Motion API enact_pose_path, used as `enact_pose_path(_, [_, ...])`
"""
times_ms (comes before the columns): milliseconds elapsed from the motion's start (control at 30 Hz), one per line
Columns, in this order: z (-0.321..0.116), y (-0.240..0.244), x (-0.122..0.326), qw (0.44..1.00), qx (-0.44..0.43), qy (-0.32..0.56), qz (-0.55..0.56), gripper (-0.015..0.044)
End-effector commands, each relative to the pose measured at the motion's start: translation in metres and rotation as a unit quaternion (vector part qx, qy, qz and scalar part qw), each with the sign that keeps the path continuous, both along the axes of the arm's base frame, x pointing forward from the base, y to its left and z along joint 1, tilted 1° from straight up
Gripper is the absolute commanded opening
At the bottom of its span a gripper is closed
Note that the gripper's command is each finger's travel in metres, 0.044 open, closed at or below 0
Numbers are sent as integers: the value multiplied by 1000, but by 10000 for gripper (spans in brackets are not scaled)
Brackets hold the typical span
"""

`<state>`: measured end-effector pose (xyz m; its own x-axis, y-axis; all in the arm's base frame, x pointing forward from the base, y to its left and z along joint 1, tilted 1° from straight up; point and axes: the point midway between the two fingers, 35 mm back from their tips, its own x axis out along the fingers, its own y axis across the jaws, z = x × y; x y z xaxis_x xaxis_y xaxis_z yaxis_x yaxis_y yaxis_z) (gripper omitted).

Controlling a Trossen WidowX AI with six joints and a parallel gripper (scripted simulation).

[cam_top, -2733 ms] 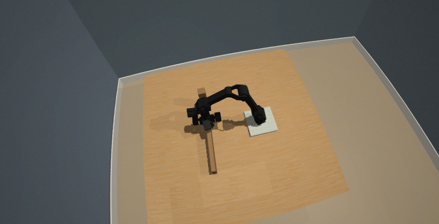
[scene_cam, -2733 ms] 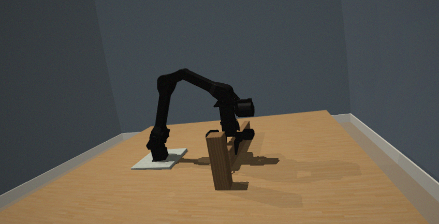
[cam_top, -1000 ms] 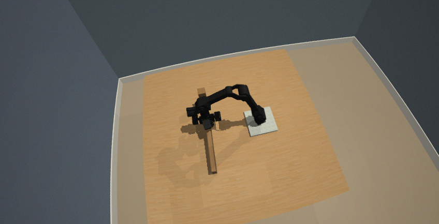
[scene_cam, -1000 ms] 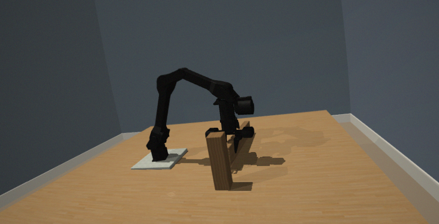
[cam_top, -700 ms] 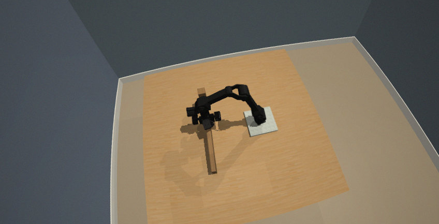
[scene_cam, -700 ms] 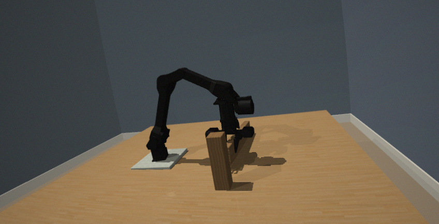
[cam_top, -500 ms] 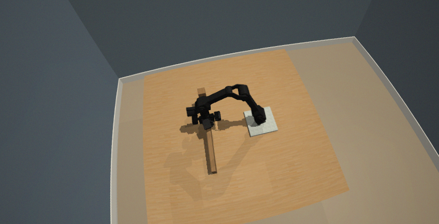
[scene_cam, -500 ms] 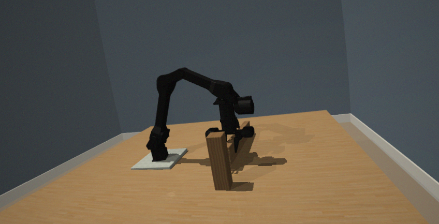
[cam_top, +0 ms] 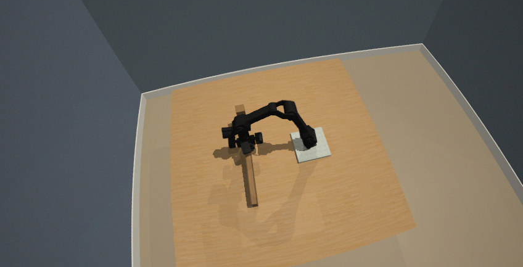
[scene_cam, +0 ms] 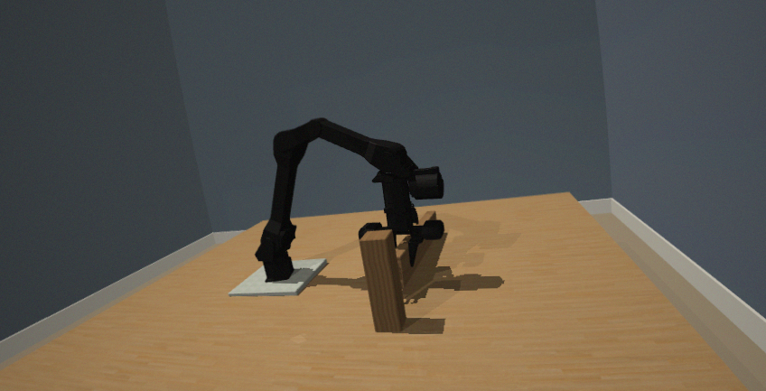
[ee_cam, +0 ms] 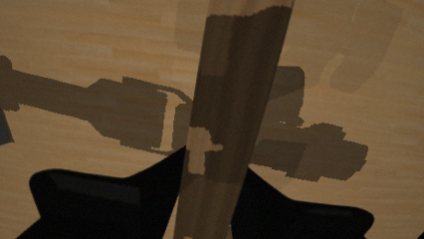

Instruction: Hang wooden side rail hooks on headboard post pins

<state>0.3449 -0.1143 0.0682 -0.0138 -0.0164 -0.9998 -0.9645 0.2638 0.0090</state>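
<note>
The wooden side rail [cam_top: 251, 183] [scene_cam: 430, 216] [ee_cam: 234, 100] runs from the gripper away from the post. Its far end looks to be on or very near the table; its near end stands above its shadow. The headboard post [cam_top: 239, 108] [scene_cam: 384, 279] stands upright beyond the rail's near end. My gripper [cam_top: 246, 143] [scene_cam: 406, 258] [ee_cam: 207, 152] points down close to the post and is shut on the rail, one finger on each side. The hooks, slot and pins are hidden behind arm and post. I cannot tell whether the hooks touch the pins.
The arm's base stands on a pale square plate [cam_top: 322, 152] [scene_cam: 252, 289] on the wooden table [cam_top: 330, 190] [scene_cam: 268, 355]. The arm arches from it to the rail. The arm's shadows fall across table and rail. Walls surround the scene.
</note>
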Motion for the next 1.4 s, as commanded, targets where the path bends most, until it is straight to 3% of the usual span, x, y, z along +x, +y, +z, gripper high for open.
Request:
enact_pose_path(0, [4, -2, 5, 1000, -1, -10, 0, 0])
enact_pose_path(1367, [3, -7, 8, 1000, -2, -10, 0, 0])
